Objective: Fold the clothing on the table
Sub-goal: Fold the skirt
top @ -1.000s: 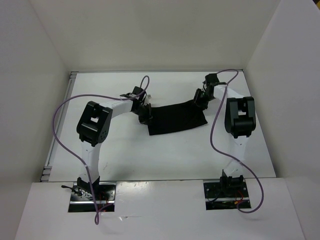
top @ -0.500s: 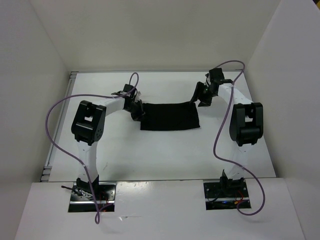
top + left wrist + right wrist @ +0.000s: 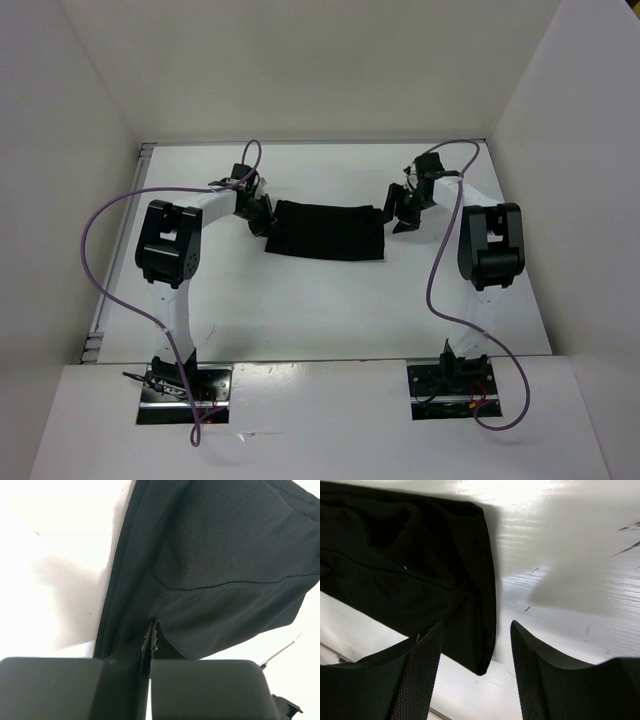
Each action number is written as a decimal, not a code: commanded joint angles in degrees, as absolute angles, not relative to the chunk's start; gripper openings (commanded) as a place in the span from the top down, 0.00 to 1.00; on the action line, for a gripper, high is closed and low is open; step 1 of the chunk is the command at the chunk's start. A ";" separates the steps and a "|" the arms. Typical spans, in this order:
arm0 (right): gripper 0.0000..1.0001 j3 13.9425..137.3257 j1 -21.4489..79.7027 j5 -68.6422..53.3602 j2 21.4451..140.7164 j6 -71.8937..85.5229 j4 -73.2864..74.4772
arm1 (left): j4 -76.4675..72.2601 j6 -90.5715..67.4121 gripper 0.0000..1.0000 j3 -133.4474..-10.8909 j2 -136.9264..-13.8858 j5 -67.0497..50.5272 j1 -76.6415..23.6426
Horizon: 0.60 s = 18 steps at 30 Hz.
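Black fabric is nipped between the fingers point(image 3: 200, 690) of the left pincer point(image 3: 150, 652). Its jaws are pressed tight together on the left end of the clothing point(image 3: 225, 555), and a frayed bit of cloth shows at the seam where the two fingers meet. From that pinch the cloth fans away in layers, with a stitched hem line running across it, and lies on the white tabletop point(image 3: 60, 530).

The right pincer point(image 3: 475, 655) has its jaws spread apart and holds nothing. Its two mesh-faced fingers point(image 3: 417, 680) straddle the right-hand edge of the clothing point(image 3: 395, 570), which is doubled over there into a thick rounded fold. Whether they touch the cloth cannot be told. Bare tabletop point(image 3: 570, 580) lies beyond that edge.

From above, the clothing point(image 3: 325, 230) is a flattened, roughly rectangular strip lying across the far half of the tabletop point(image 3: 300, 310). The left pincer point(image 3: 262, 215) is at its left end and the right pincer point(image 3: 400, 212) just beside its right end. Both arms point(image 3: 170, 250) reach in from the near edge, each trailed by a purple cable point(image 3: 100, 240).
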<state>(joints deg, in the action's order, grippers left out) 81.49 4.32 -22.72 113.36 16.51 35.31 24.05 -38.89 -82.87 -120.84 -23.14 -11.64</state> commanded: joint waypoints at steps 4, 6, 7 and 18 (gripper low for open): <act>0.39 79.98 4.92 -27.60 116.46 15.47 32.96 | 27.25 -35.07 1.00 -81.57 -121.11 -17.05 -10.02; 0.39 79.98 5.54 -27.60 118.12 16.00 32.35 | 27.25 -35.07 1.00 -81.56 -121.11 -17.05 -10.02; 0.39 79.98 6.06 -27.60 118.12 16.69 31.73 | 27.25 -35.07 1.00 -81.56 -121.11 -17.05 -10.02; 1.00 79.37 7.65 -30.41 120.33 19.69 27.95 | 27.33 -31.04 0.95 -80.42 -116.12 -20.74 -10.54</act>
<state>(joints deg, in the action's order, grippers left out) 80.27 6.81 -31.00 120.07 19.68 30.44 24.18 -35.70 -81.97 -119.79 -23.40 -10.79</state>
